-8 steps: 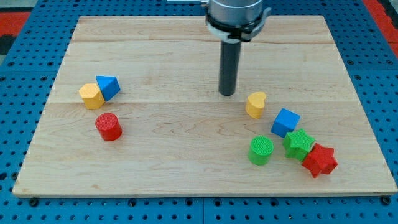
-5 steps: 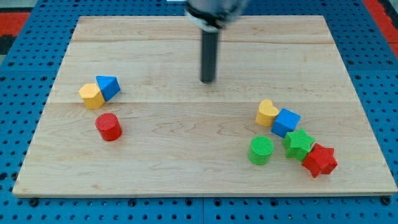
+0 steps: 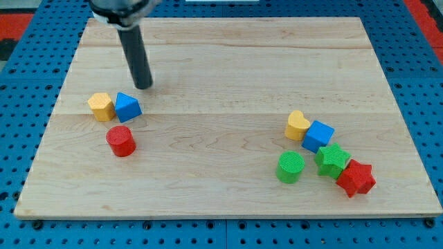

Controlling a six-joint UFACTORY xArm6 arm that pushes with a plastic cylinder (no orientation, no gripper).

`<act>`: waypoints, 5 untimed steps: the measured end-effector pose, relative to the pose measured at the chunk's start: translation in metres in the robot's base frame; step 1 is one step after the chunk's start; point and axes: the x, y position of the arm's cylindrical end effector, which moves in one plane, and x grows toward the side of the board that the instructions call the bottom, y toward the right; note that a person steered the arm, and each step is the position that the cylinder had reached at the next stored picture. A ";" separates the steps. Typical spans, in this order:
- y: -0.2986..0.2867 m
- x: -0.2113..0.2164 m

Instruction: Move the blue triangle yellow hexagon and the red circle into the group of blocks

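My tip (image 3: 143,86) stands at the view's upper left, just above and to the right of the blue triangle (image 3: 127,108). The blue triangle touches the yellow hexagon (image 3: 101,106) on its left. The red circle (image 3: 120,141) lies just below them, apart from both. The group sits at the view's lower right: a yellow heart (image 3: 297,125) against a blue cube (image 3: 318,135), a green cylinder (image 3: 290,167), a green star (image 3: 333,160) and a red star (image 3: 356,178).
The wooden board (image 3: 221,55) lies on a blue pegboard table (image 3: 28,62). The arm's rod comes down from the view's top left.
My tip has swept from the upper middle to the upper left. The yellow heart was pushed against the blue cube earlier. The blue triangle has shifted slightly down beside the hexagon.
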 end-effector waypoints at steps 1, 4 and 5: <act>-0.101 0.024; 0.035 0.056; 0.106 0.065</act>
